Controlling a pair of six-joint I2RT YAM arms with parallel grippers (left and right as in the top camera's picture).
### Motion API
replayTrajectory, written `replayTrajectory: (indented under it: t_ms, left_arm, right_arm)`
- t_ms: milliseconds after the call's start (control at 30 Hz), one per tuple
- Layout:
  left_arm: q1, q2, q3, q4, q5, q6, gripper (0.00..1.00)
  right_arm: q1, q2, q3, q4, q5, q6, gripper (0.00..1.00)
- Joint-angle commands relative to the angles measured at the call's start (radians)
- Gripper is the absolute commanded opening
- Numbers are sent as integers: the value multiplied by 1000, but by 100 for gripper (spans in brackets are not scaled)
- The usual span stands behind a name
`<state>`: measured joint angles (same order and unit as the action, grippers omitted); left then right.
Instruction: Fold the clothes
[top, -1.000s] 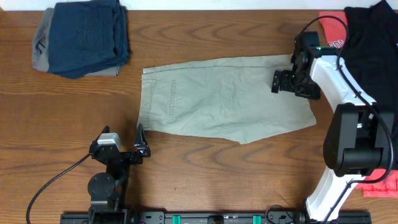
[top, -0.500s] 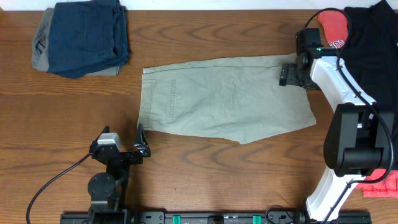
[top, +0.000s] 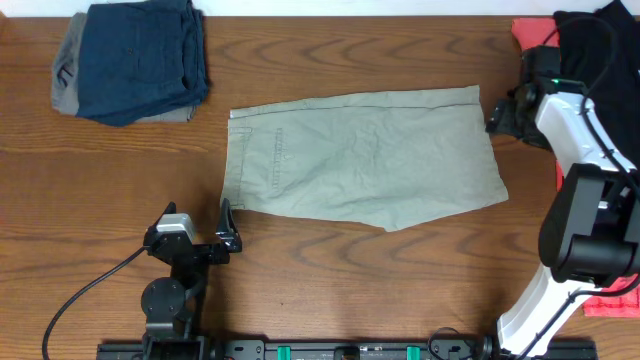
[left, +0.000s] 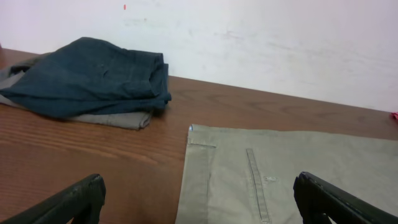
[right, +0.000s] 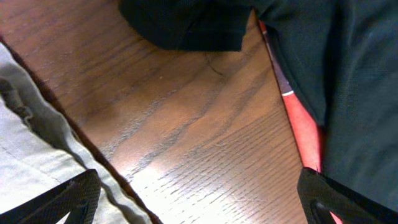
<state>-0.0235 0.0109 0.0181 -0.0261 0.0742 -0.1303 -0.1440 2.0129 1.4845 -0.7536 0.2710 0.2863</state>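
The clothes, pale khaki shorts (top: 365, 157), lie flat and folded in half in the middle of the table, waistband to the left. My left gripper (top: 228, 228) rests open just below the waistband corner; in its wrist view the shorts (left: 292, 174) lie ahead between the wide-spread fingertips (left: 74, 202). My right gripper (top: 497, 116) hovers open just off the shorts' upper right corner. Its wrist view shows the shorts' edge (right: 43, 155) at left and bare wood between the fingers, with nothing held.
A folded navy garment on a grey one (top: 135, 60) sits at the back left. A black shirt (top: 600, 70) over a red printed shirt (top: 532, 35) lies at the back right, close to the right arm. Another red patch (top: 612, 300) shows at the front right.
The right gripper has moved off the shorts' upper right part, up and to the right, and now hangs beside the shorts' corner. The left arm has not moved.
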Motion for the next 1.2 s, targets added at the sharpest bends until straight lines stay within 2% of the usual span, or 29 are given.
replayTrajectory:
  t_ms: [0, 200, 400, 567, 667, 867, 1000, 1167]
  left_arm:
    - [0, -4, -14, -37, 12, 2, 98]
    - [0, -4, -14, -34, 35, -105, 98]
    - [0, -4, -13, -24, 116, -319, 98]
    - [0, -4, -8, 45, 310, -332, 98]
    - [0, 2, 22, 51, 345, -332, 98]
    - [0, 131, 185, 44, 344, -249, 98]
    - [0, 377, 394, -68, 346, -146, 98]
    - [0, 779, 723, -331, 345, 11, 98]
  right_arm:
    - [-3, -31, -3, 2, -95, 24, 99]
    - [1, -31, -3, 2, -107, 24, 99]
    - [0, -31, -3, 2, -107, 24, 99]
    - [0, -31, -3, 2, -107, 24, 99]
    - [1, -31, -3, 2, -107, 24, 99]
    - [6, -31, -3, 2, -107, 24, 99]
    - [6, -31, -3, 2, -107, 24, 99]
    - [8, -31, -3, 2, -107, 24, 99]
